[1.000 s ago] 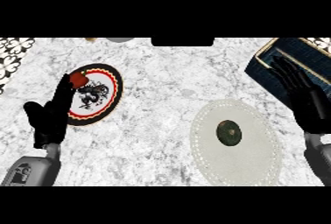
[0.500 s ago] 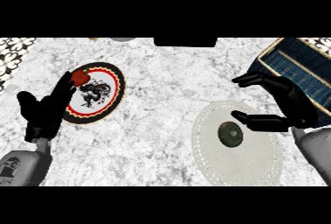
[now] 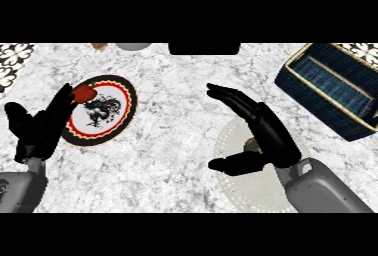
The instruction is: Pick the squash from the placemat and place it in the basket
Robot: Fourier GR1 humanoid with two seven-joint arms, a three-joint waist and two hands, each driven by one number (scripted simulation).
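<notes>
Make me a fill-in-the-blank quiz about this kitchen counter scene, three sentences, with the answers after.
1. The right robot hand hovers with bent fingers over the pale round ____.
2. The blue basket sits at the counter's far ____ side.
3. A small ____ object lies on the rim of the rooster plate, beside the left robot hand.

Answers: placemat; right; red

The surface (image 3: 177, 80) looks like polished white marble with grey veining. At two o'clock, the basket (image 3: 336, 90) is dark blue woven wicker with a pale rim. The white placemat (image 3: 244, 192) looks lacy and matt. At nine o'clock, the round plate (image 3: 100, 111) seems glazed ceramic. Both black hands (image 3: 258, 127) (image 3: 37, 127) look matt, with smooth grey forearms.
</notes>
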